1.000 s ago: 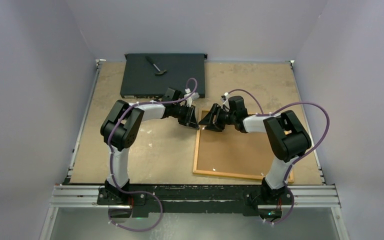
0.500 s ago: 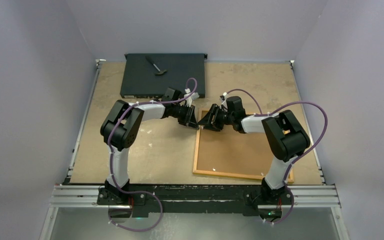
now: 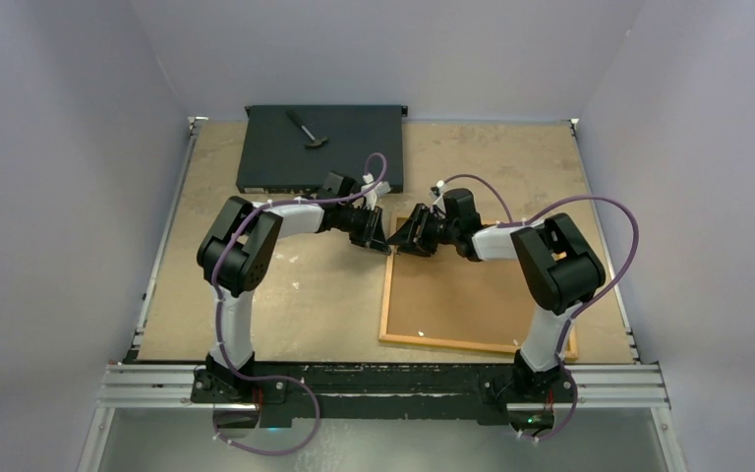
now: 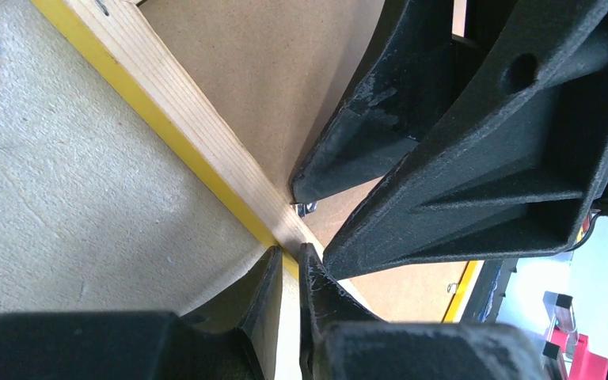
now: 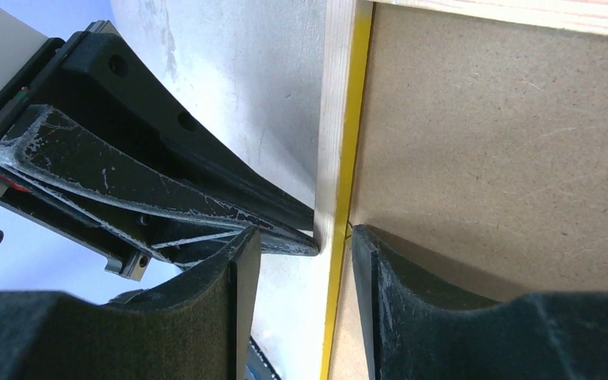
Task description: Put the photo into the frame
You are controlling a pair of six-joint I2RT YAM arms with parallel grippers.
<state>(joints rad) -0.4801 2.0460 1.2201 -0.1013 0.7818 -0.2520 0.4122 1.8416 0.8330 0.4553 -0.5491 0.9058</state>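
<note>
Frame (image 3: 452,305), one, lies back up; left pincer (image 4: 289,255) clamps its rail, right pincer (image 5: 305,237) straddles it, unclenched.

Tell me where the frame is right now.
In the top view the frame lies flat on the right half of the table, backing board up, its far left corner close to the black box.

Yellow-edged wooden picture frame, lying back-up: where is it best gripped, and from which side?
Grip the yellow-edged wooden picture frame by its left rail near the far corner, coming from above, one jaw outside the rail, one over the brown backing board. It lies flat, so probably only that thin rail fits between jaws; the panel is too wide.
</note>
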